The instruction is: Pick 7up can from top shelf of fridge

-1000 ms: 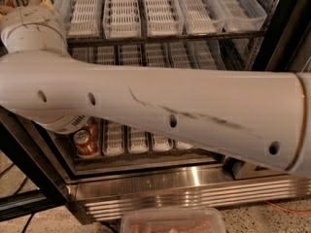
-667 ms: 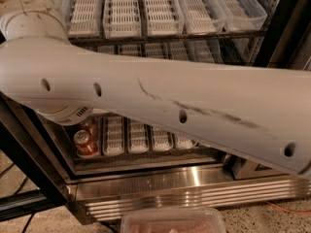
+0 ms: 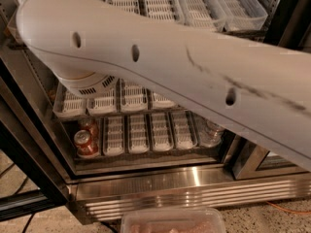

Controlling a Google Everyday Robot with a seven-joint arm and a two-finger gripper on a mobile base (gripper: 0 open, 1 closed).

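The large white robot arm (image 3: 194,81) crosses in front of the large commercial display fridge (image 3: 36,101), from upper left down to the right edge. The hand lies out of view. Behind the arm, at the top, is the top shelf lined with white slotted trays (image 3: 204,6). The middle rack of white trays (image 3: 126,98) sits below the arm's elbow. On the bottom rack (image 3: 146,132), two red cans (image 3: 85,140) stand at the far left, one behind the other. A clear plastic water bottle (image 3: 209,132) stands at the right. The ribbed stainless steel base (image 3: 170,193) runs beneath, and a clear plastic container (image 3: 172,221) lies before it.
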